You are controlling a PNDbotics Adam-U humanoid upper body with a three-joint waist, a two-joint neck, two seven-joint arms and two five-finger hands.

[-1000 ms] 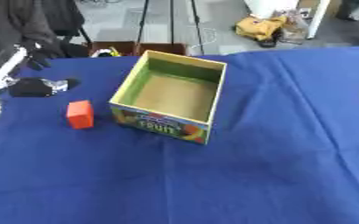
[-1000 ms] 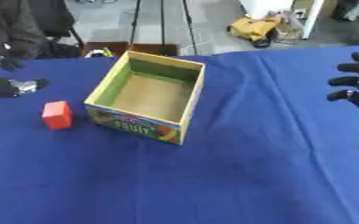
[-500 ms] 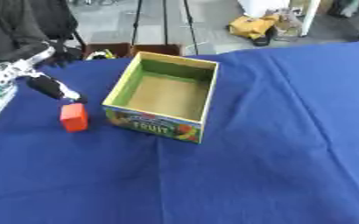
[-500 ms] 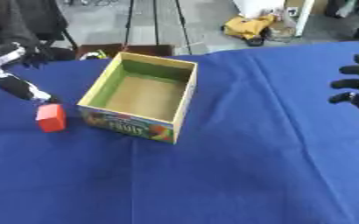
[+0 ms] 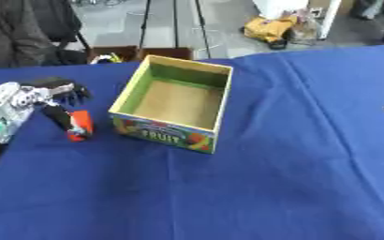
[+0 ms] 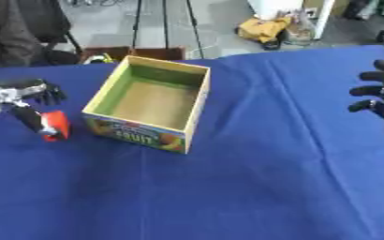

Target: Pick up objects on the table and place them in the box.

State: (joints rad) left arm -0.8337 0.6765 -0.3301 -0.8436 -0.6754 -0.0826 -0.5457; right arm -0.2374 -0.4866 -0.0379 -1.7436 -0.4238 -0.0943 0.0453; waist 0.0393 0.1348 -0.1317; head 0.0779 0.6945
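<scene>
Red block (image 5: 80, 124) | touching left robot hand (image 5: 54, 101), thumb side | fingers apart, not clamped | left of box (image 5: 175, 103)

Box (image 5: 172, 103) on the table (image 5: 253, 187) left of centre, small block (image 5: 80, 125) just left of it, left hand (image 5: 52, 97) at the block, right hand (image 6: 379, 94) far right edge.

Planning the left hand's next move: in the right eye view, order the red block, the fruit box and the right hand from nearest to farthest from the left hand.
1. Red block, against the left hand's thumb.
2. Fruit box, mid-table, right of the block.
3. Right hand, at the far right edge.
</scene>
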